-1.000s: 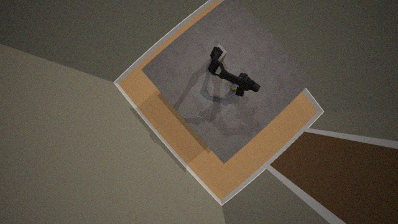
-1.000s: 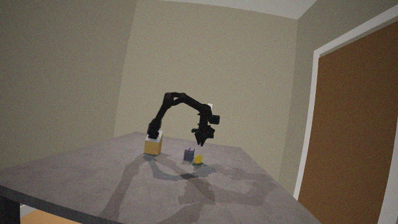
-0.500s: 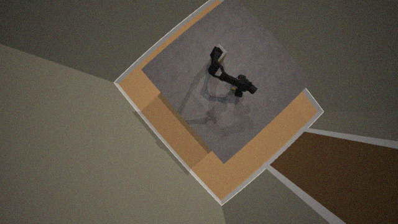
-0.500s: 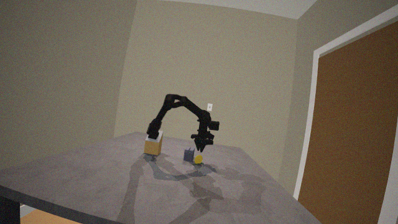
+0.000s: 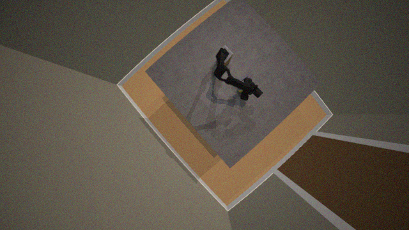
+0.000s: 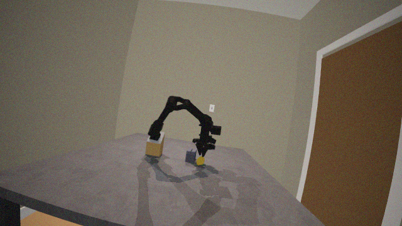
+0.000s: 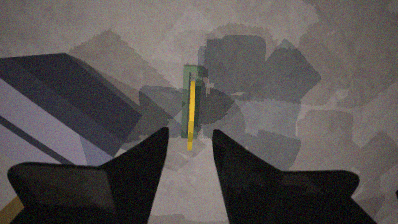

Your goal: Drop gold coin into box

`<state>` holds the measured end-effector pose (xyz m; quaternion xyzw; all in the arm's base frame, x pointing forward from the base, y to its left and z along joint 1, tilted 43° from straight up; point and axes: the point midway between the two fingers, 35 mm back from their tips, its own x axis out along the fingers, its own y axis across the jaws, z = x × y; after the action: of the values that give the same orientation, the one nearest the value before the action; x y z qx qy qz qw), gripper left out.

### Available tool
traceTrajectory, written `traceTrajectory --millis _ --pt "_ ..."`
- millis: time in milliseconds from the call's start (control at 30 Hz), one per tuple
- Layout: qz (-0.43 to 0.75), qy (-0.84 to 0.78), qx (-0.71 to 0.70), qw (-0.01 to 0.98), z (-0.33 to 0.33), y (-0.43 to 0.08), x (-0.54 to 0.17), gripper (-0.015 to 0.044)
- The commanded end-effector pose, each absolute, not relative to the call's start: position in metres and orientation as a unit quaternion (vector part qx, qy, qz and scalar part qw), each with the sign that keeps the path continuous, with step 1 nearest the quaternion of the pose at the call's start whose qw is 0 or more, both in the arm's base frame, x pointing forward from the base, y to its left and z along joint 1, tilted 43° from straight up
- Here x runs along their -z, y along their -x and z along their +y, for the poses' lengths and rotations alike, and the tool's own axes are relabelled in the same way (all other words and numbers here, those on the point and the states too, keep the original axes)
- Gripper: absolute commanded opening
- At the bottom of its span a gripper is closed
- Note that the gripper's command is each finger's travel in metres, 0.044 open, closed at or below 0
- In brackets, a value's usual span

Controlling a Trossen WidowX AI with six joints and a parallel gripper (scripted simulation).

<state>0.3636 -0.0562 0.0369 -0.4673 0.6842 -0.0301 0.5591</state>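
Observation:
The gold coin [image 6: 200, 161] [image 7: 192, 102] stands on edge in the dark-green holder [image 7: 187, 80] [image 6: 203, 165]. A bit of yellow, the coin [image 5: 239, 91], shows beside the arm in the top view. My gripper [image 6: 201, 156] [image 7: 190, 133] is open and points down just above the coin, with nothing between its fingers. In the wrist view the coin's near end lines up with the gap between the fingertips, and its thin edge runs roughly along that gap. The grey box [image 6: 190, 156] [image 7: 45, 129] stands left of the holder. Its dark slot [image 7: 30, 137] runs diagonally in the wrist view.
The arm's base stands on a tan block [image 6: 154, 149] with a white top, at the back left of the grey table [image 5: 255, 48] [image 6: 103, 176]. The box is close beside the left finger in the wrist view. Arm shadows fall around the holder.

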Motion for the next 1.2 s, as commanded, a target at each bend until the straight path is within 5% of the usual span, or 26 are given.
traceTrajectory --millis 0,1033,1167 --pt "0.685 0.469 0.03 0.557 -0.062 -0.364 -0.03 0.0161" --pt "0.685 0.47 0.032 0.556 -0.095 -0.366 0.004 0.0161" --pt "0.685 0.47 0.032 0.556 -0.095 -0.366 0.004 0.0056"
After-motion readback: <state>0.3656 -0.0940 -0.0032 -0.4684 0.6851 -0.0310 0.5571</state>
